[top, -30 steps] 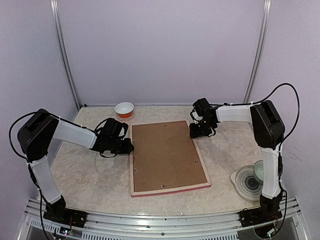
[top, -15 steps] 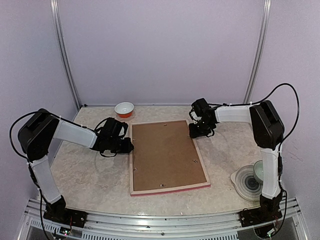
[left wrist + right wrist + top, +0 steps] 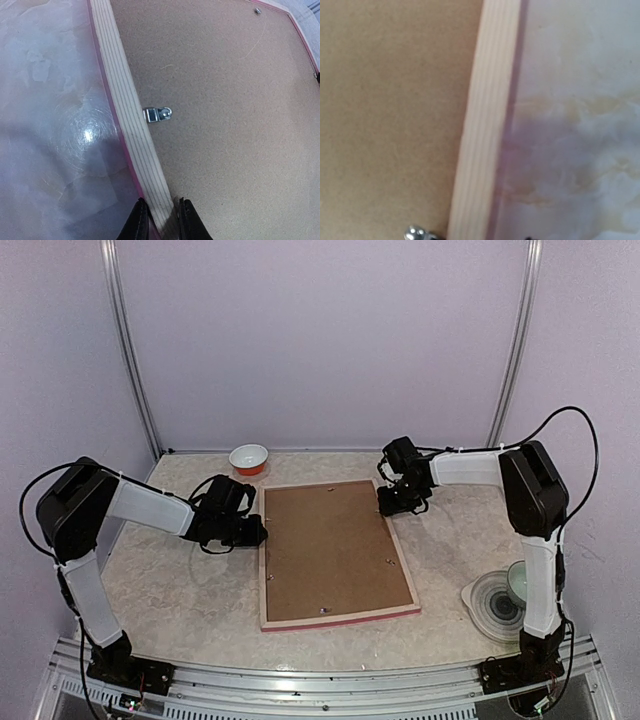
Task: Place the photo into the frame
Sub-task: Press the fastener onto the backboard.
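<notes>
Right wrist view hides the right hand [image 3: 392, 506], cannot tell; left hand [image 3: 163, 221] pinches the frame [image 3: 129, 125].

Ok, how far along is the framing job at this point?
Looks mostly done: the frame lies face down with the backing board seated inside; the photo is hidden, presumably underneath. In hand: the left gripper pinches the frame's left rail, the right gripper is at its far right corner. Likely left: checking the metal clip and the others, then flipping the frame.
</notes>
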